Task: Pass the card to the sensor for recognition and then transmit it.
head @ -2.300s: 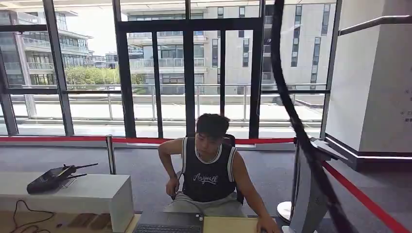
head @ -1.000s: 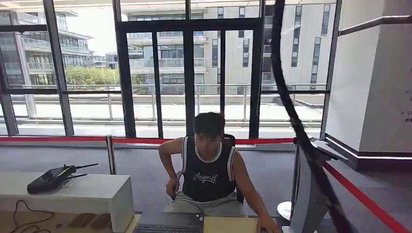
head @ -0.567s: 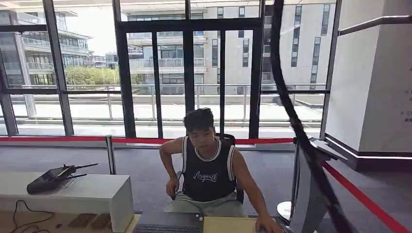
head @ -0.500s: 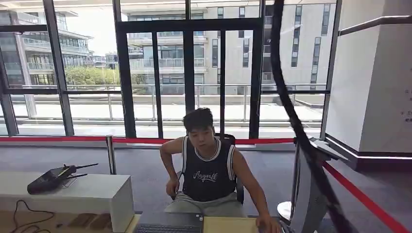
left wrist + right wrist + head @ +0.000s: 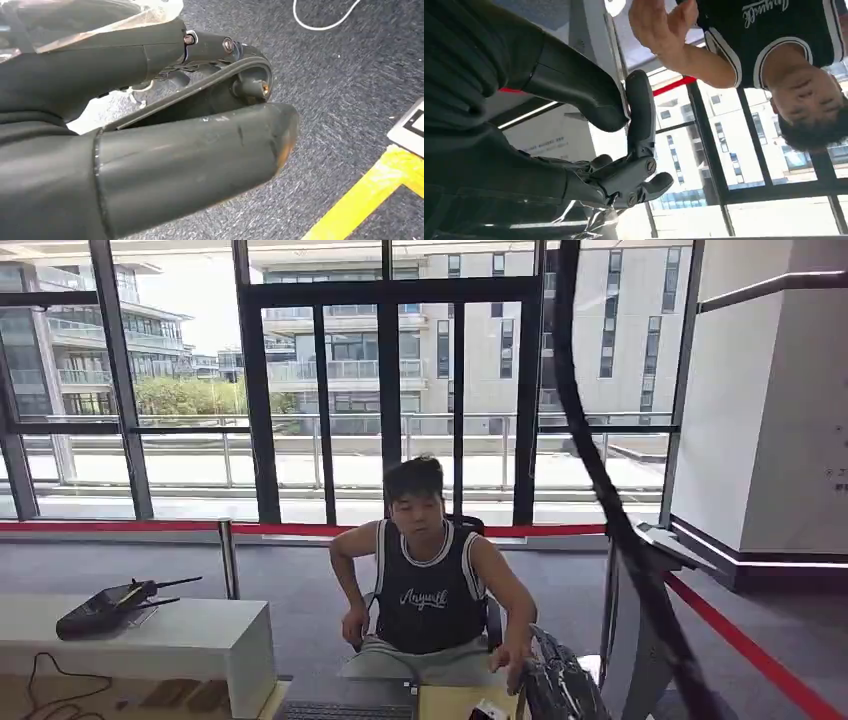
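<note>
The right hand (image 5: 624, 150) is dark grey with small silver screws and clear plastic wrap. The left hand (image 5: 165, 140) has a thick grey scuffed thumb and a brass-coloured pin

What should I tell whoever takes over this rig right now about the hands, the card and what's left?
Right hand: raised toward the seated person, thumb pressed to a finger. Whether a card sits between them is unclear.
Person's hand: open, close by, not touching.
Left hand: hanging over carpet, nothing seen in it.
Card: the small white item beside the right hand may be it.
Sensor pass: cannot tell.
Left: confirm the grip, finish the handover.
</note>
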